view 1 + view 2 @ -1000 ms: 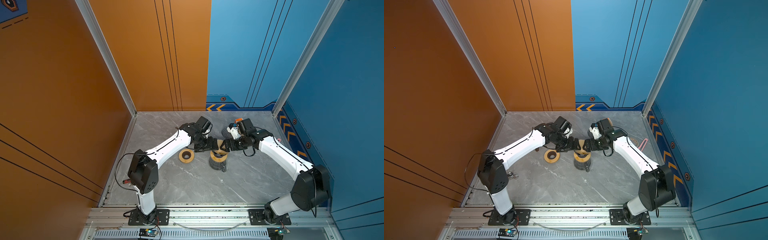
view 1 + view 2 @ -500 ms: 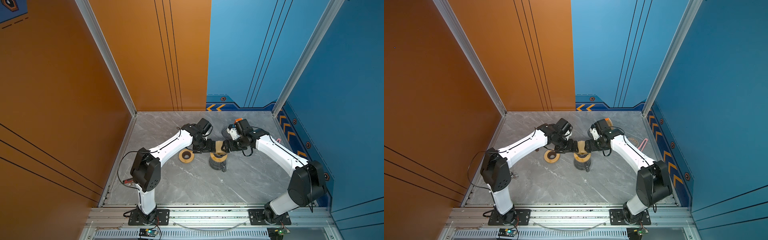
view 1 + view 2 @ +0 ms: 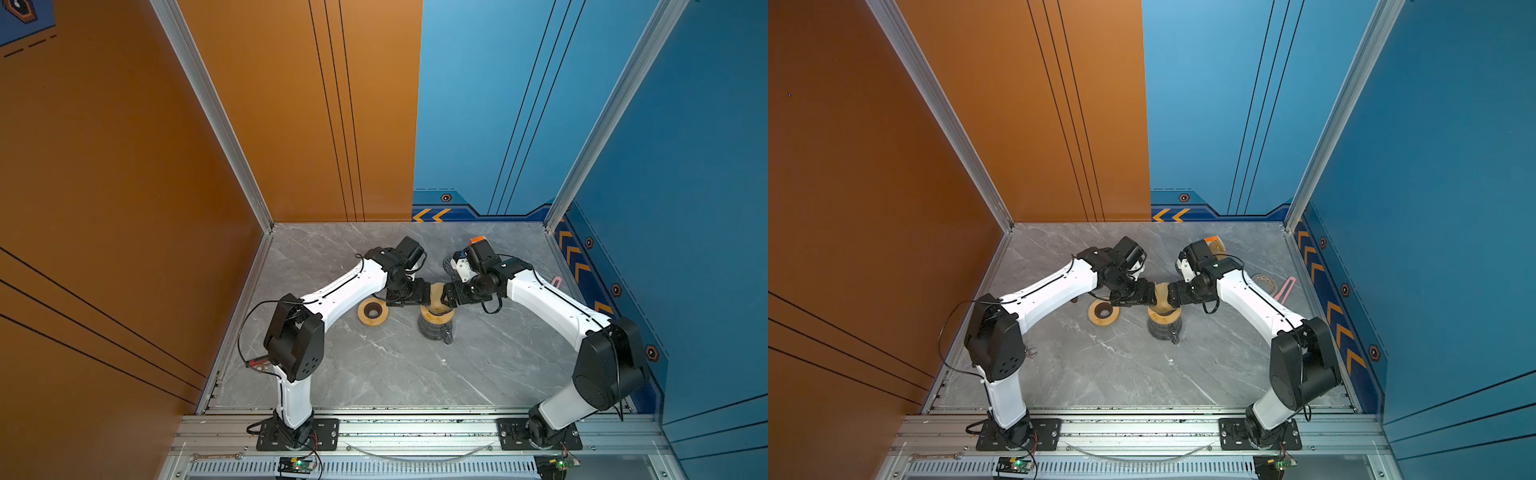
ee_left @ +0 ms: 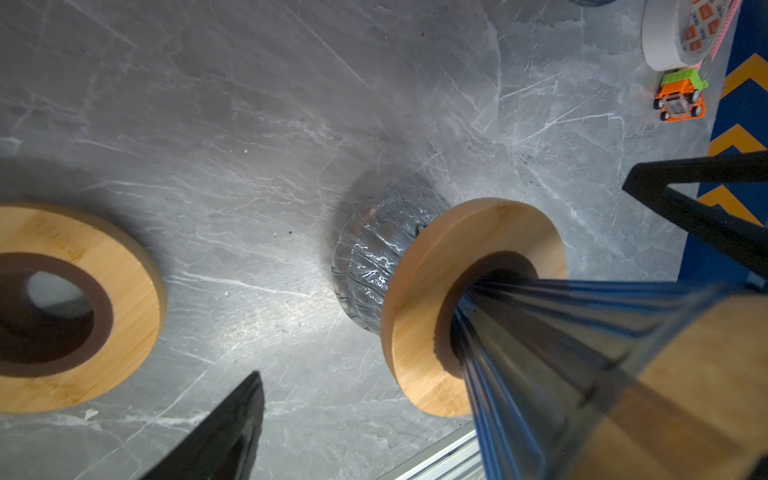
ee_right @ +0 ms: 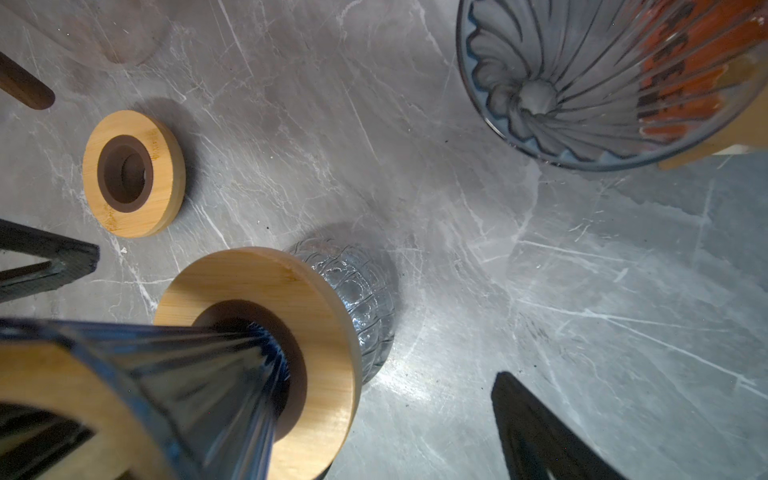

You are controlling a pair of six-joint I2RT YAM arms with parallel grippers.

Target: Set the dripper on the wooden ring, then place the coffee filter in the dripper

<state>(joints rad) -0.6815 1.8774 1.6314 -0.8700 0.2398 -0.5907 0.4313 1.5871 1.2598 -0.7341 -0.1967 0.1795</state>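
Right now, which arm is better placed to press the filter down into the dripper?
Left, narrowly. The left pincer and right pincer, both open, flank the dripper on the carafe, the filter between them. But a spare dripper lies close behind the right wrist, crowding it.

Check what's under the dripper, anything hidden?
The dripper sits in a wooden ring on a ribbed glass jar standing on the table. The ring covers the jar's mouth, so its inside is hidden.
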